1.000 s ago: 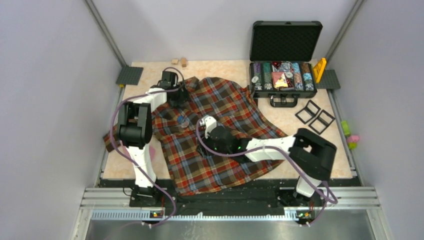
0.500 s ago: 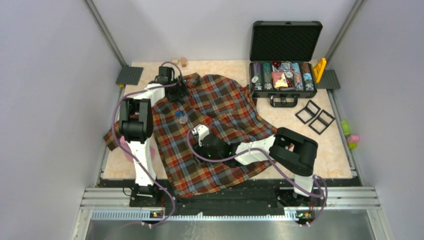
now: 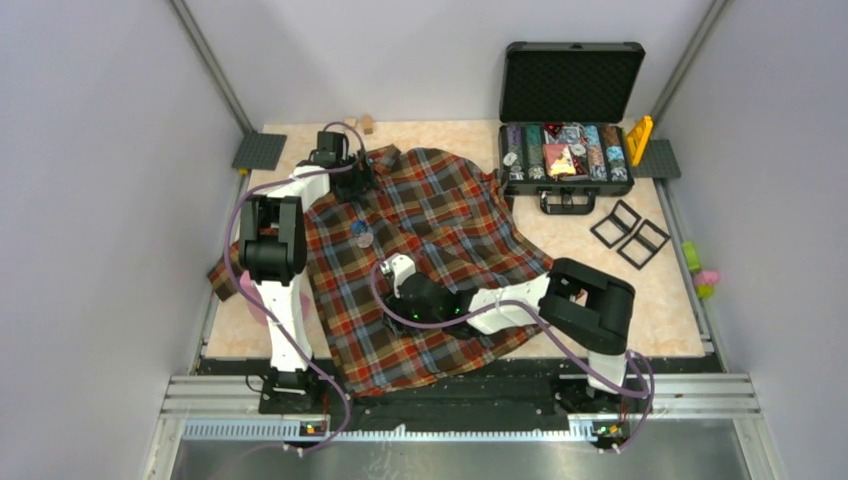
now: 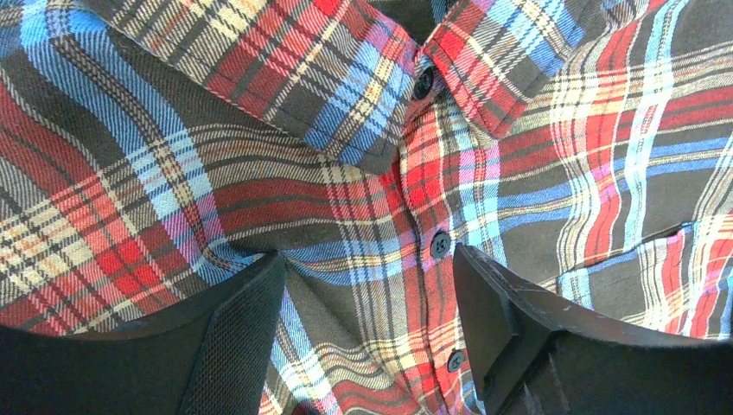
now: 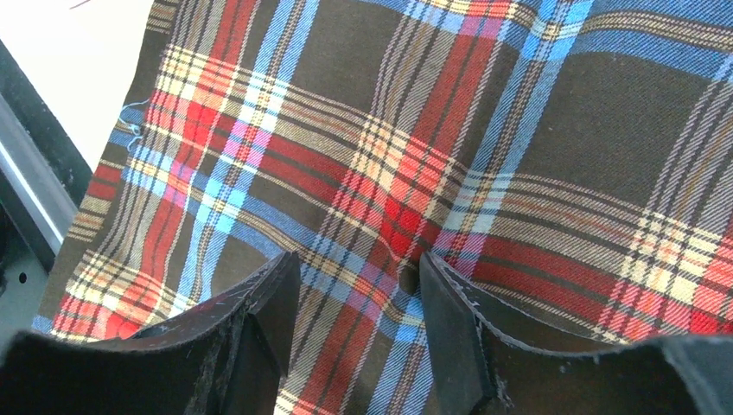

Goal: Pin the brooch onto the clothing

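Lying collar-far, hem-near: clothing (image 3: 440, 210) (brooch (image 3: 361, 236) on chest); left gripper (image 4: 367, 256), right gripper (image 5: 359, 257) both agape, holding nothing.

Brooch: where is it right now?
Top view: the tiny blue-and-pink round brooch lies on the red plaid shirt, left of centre, between the left hand up by the collar and the right hand nearer the camera.

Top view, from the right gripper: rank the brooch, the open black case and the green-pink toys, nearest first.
From the right gripper:
1. brooch, just beyond it to the left, on the shirt.
2. black case, far right corner.
3. green-pink toys, past the table edge, far right.
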